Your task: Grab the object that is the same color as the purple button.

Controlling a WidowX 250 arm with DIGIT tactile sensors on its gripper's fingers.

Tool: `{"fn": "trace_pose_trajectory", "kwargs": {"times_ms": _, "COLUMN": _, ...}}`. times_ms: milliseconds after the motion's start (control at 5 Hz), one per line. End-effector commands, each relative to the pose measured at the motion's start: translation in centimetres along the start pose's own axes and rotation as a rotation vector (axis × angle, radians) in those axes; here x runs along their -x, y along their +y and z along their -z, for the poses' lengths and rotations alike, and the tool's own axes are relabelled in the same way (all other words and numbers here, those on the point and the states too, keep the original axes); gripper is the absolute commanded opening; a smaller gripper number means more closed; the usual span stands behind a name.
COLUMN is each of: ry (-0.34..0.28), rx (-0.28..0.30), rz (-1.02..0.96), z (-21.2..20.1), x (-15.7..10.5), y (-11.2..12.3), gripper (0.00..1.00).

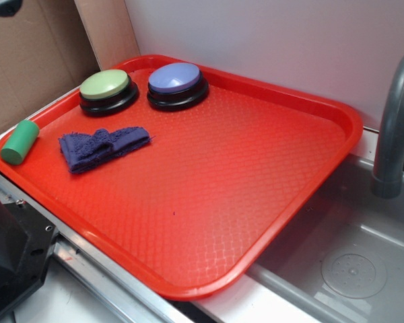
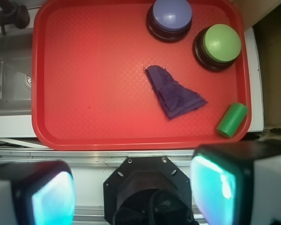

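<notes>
My two fingers (image 2: 210,185) are chunky blocks, white on the outer faces with black rims, and their inner pads (image 2: 51,201) glow pale teal. Between them sits my black eight-sided mount (image 2: 147,187), fastened with small silver screws, a dark round opening at its middle.

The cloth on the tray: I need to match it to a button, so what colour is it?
Dark purple-blue cloth, clearest in the wrist view.
</notes>
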State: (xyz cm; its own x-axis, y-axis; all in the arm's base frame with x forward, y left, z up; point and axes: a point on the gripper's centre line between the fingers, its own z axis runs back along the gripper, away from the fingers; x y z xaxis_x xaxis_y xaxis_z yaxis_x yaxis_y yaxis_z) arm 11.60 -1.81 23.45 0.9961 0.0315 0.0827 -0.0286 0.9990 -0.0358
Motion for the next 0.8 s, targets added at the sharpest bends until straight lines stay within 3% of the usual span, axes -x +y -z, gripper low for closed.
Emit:
{"fn": "trace_pose_trajectory", "kwargs": {"times_ms": 0, "ry": 0.0, "rx": 0.0, "rz": 0.0, "z": 0.0, "x": 0.0, "y": 0.0, "gripper": 1.0}}
{"fn": "trace_pose_trajectory", "kwargs": {"times_ms": 600, "ry": -0.051, "rx": -0.01, "rz": -0.561, "z": 4.7, "x": -0.8, "y": 2.2, "gripper": 1.0}}
